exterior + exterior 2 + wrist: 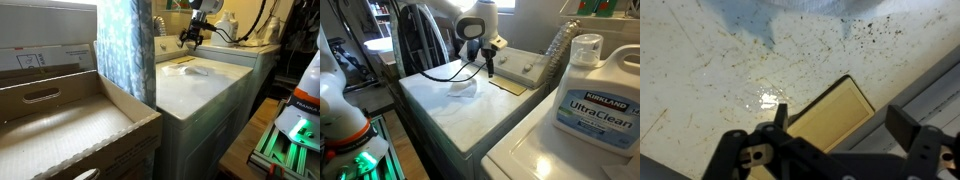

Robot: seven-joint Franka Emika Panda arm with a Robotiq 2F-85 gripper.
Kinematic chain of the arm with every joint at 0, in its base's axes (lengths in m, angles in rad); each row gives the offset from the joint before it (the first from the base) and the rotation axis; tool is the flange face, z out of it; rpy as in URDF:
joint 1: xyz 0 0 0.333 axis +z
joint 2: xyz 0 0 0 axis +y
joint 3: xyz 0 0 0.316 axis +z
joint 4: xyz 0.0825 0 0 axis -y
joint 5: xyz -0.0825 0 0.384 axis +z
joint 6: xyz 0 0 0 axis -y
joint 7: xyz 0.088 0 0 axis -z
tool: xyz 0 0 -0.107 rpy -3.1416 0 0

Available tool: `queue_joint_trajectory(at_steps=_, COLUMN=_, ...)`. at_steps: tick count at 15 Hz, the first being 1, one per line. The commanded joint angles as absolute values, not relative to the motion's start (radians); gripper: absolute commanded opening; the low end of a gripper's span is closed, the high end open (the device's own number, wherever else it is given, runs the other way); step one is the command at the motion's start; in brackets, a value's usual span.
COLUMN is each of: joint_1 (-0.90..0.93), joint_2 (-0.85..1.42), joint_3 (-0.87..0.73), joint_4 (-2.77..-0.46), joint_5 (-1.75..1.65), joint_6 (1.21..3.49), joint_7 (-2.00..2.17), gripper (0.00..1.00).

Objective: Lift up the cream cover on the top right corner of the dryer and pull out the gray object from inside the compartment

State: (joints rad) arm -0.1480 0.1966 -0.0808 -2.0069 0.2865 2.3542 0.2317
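Observation:
The cream cover [830, 118] lies flat and shut in the dryer's white top, near its back corner; it also shows in both exterior views [506, 86] [178, 61]. My gripper [840, 122] hovers just above the cover, open and empty, with one finger on each side of it. In the exterior views the gripper [491, 66] [190, 39] points down over the cover. The gray object is hidden.
A white crumpled cloth [462, 88] lies on the dryer top [440, 110]. The control panel [525, 66] rises behind the cover. A detergent jug [593, 92] stands on the washer beside it. A cardboard box [70, 120] and a curtain [125, 45] are near.

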Motion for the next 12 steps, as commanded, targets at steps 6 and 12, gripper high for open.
queue_joint_trajectory(at_steps=6, joint_1=-0.164, joint_2=0.317, joint_3=-0.104, joint_4=-1.995, joint_5=0.531, joint_6=2.483, joint_7=0.417, gripper=1.0)
queue_joint_trajectory(at_steps=12, joint_1=-0.178, joint_2=0.375, joint_3=-0.066, joint_4=-1.997, joint_5=0.761, joint_6=2.722, joint_7=0.353, gripper=1.0)
